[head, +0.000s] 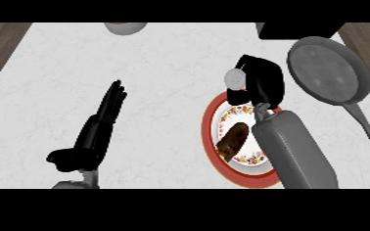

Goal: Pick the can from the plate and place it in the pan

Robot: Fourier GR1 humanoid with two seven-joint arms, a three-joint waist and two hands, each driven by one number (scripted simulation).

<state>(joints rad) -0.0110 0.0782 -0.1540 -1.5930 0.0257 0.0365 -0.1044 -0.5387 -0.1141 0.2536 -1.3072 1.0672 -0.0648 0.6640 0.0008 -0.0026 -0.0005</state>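
A white marbled tabletop (173, 112) carries a round grey metal pan (325, 73) just right of the robot's right hand (262, 80), and a red-rimmed floral plate (211, 127) directly below that hand. The right hand is curled around a small silver-topped can (235, 78), held above the plate's upper edge. The left hand (104, 115) rests well to the left, fingers straight.

My bench (166, 103) is white with faint grey marbling, and dark brown wood shows at its far corners. My plate (211, 127) has a red rim and a white centre ringed with small orange and green flowers. The can (236, 77) shows a pale silver-grey top. The pan (325, 71) is dark grey throughout. My hands (262, 80) are black, my forearms (292, 147) grey.
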